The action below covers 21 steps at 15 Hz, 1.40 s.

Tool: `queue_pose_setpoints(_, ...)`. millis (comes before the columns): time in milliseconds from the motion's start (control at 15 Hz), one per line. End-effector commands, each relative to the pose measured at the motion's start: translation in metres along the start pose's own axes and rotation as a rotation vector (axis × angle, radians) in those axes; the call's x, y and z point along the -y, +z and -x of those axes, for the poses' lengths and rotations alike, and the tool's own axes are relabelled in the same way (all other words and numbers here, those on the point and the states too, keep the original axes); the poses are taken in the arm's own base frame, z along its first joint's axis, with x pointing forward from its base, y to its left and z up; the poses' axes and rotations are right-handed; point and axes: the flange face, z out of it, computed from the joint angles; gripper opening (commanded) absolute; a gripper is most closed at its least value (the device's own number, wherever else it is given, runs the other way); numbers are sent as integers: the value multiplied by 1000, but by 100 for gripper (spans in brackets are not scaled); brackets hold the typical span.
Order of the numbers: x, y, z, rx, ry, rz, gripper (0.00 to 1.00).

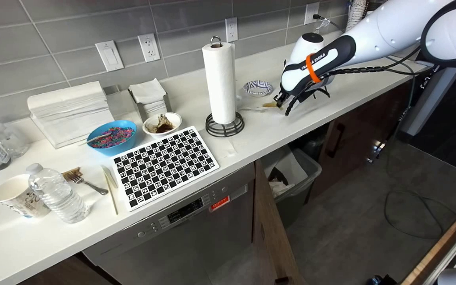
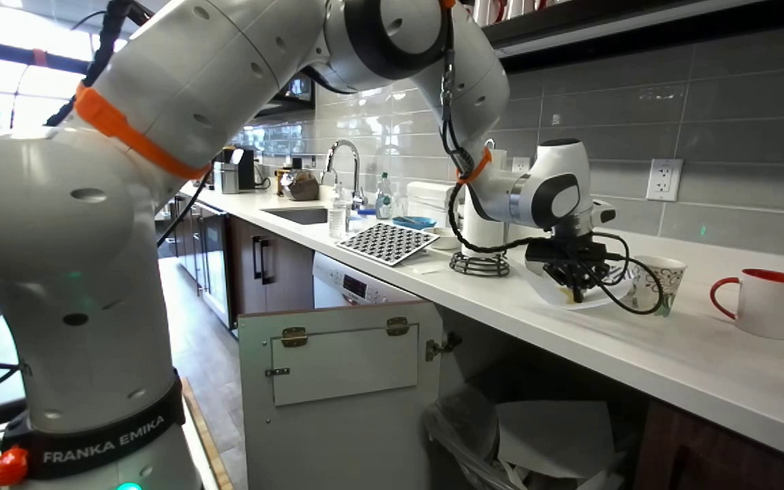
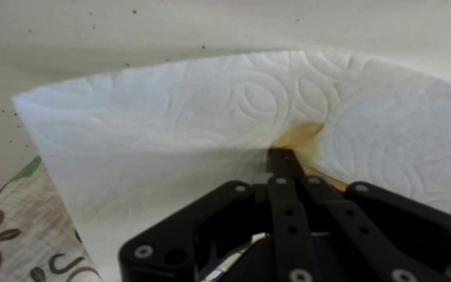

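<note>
My gripper (image 3: pixel 288 166) points down low over the counter, its black fingers close together. A white embossed paper towel (image 3: pixel 210 105) with a yellow-brown stain is pinched at the fingertips and spreads out on both sides of them. The towel (image 2: pixel 550 289) also shows under the gripper (image 2: pixel 577 292) in an exterior view. The fingertips' inner faces are hidden. A blue-and-white patterned bowl (image 1: pixel 258 88) stands close to the gripper (image 1: pixel 284 107) on the wall side. A patterned paper cup (image 2: pixel 664 279) stands beside it and shows partly in the wrist view (image 3: pixel 22 235).
A paper towel roll (image 1: pixel 219 85) stands on a wire base. Farther along are a checkered board (image 1: pixel 166 166), a white bowl (image 1: pixel 149 128), a blue bowl (image 1: pixel 111 150) and a bottle (image 1: pixel 59 194). A red-rimmed mug (image 2: pixel 770 306) stands nearby. A cabinet door (image 2: pixel 337 415) hangs open by a bin (image 1: pixel 311 174).
</note>
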Motion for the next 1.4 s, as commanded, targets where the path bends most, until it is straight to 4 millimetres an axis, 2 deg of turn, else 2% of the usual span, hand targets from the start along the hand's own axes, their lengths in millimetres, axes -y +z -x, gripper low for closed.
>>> queue_pose_setpoints(0, 5, 9, 12, 71, -25, -31, 0)
queue_pose_setpoints(800, 50, 17, -4, 1, 38, -241, 0)
queue_pose_setpoints(1000, 55, 19, -8, -14, 61, -253, 0)
queue_pose_setpoints(1333, 50, 31, -9, -31, 101, -233, 0)
